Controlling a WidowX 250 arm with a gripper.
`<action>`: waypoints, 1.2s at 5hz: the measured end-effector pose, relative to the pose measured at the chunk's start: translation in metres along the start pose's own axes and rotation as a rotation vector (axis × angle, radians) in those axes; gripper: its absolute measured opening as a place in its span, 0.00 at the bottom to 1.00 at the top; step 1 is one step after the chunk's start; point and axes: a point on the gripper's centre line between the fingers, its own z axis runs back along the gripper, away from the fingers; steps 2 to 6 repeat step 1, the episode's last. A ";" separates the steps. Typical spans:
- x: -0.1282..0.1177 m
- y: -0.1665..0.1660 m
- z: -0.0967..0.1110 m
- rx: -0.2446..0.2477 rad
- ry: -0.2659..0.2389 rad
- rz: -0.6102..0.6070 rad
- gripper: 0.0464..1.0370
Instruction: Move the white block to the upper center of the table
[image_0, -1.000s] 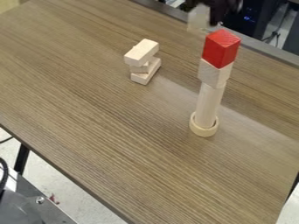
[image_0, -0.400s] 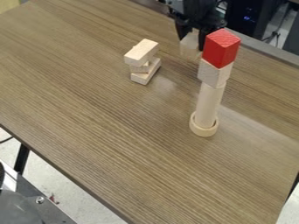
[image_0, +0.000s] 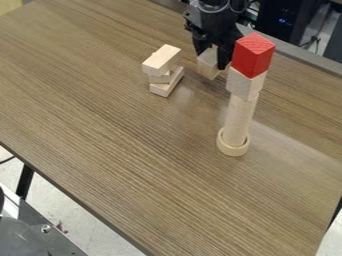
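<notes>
The white block (image_0: 208, 64) is in the upper part of the frame, a little right of the middle, clamped in the black gripper (image_0: 211, 58). One finger of the gripper lies along the block's left side and the other along its right, and the block's lower part sticks out below them. Whether its lowest corner touches the wooden table (image_0: 127, 150) is hard to tell. The gripper hangs down from the top edge of the frame.

Just to the right in the frame, a tower rises from the right half of the table. At its foot is a pale ring (image_0: 233, 150), with an upright pale cylinder (image_0: 239, 120) standing in it. A pale cube (image_0: 245, 84) sits on the cylinder, and a red cube (image_0: 252, 56) tops it. The red cube appears close beside the gripper's right-hand finger.

To the left of the held block, in the upper middle of the frame, is a low stack of three pale blocks: a top block (image_0: 161, 60), a middle block (image_0: 159, 78) and a bottom block (image_0: 167, 86), laid at differing angles. The table runs out past the left and top edges of the frame. A black table leg (image_0: 25, 181) shows at the lower left, above a grey metal surface (image_0: 57, 245) in the corner.
</notes>
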 end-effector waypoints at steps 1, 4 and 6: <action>-0.009 -0.002 -0.015 -0.016 0.039 -0.004 0.52; -0.009 -0.002 -0.015 -0.016 0.039 -0.004 0.52; -0.009 -0.002 -0.015 -0.016 0.039 -0.004 0.52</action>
